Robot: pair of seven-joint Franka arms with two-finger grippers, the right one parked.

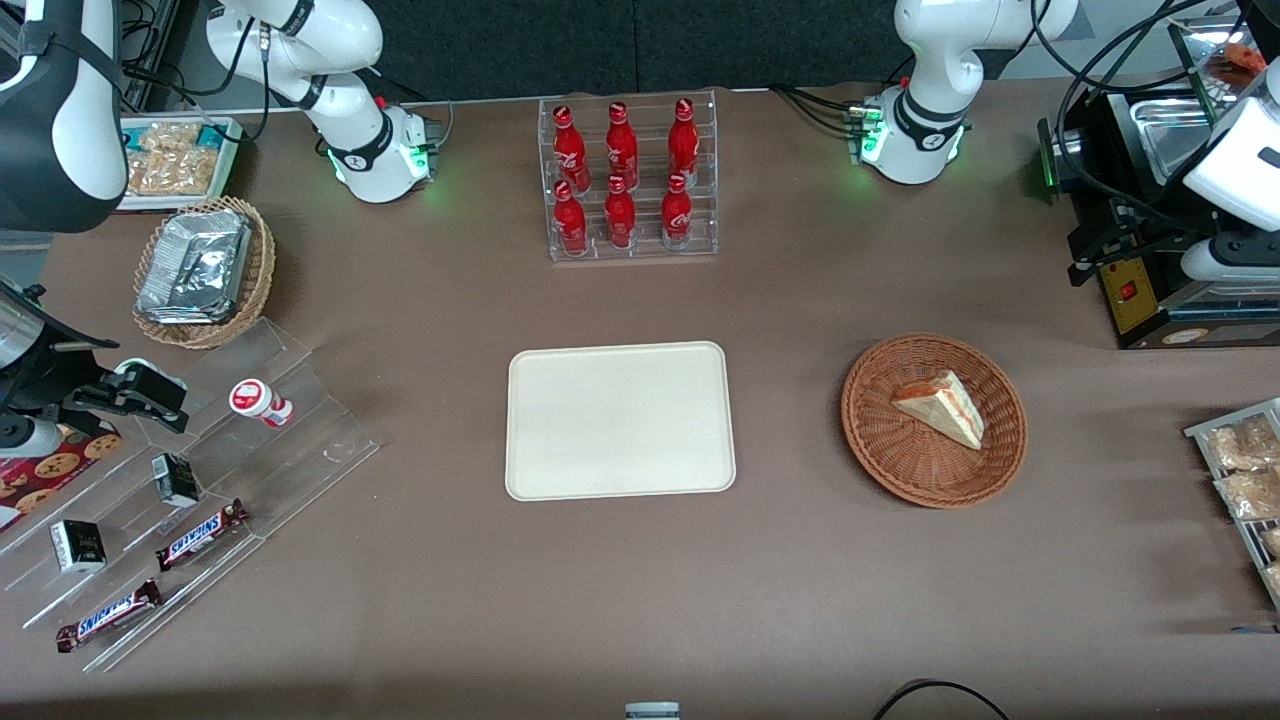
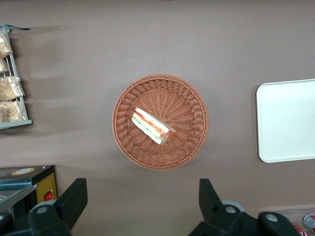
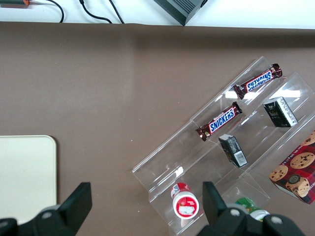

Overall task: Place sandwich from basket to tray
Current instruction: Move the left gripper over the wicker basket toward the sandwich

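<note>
The sandwich (image 2: 153,126) lies on its side inside the basket (image 2: 129,96), a little off the middle of the weave and nearer the rim that faces the working arm's end of the table. The tray (image 1: 620,420) is on the table beside the basket, toward the parked arm's end and well apart from it, and it carries nothing. The gripper (image 2: 142,199) hangs high above the basket with its jaws wide apart, and its fingers (image 2: 74,199) show at both sides of the wrist view with only brown table between them. I think the main risk is the grip itself: the wedge is soft and wrapped in clear film, so a pinch on the thin point may slide off, and a hard pinch across the layers may crush the bread. The sandwich also lies at an angle to the line between the fingers, so a straight descent may catch only a corner. A finger coming down close to the rim could push the light basket or tip it. If the wedge hangs loose during the carry, it could drop on the table between basket and tray. For writing, the two candy bars (image 1: 200,533) on the clear stepped rack (image 1: 300,440) read "SNICKERS". The red bottles (image 1: 620,175) in the rack farther from the camera than the tray carry a white script that I cannot read with certainty.
</note>
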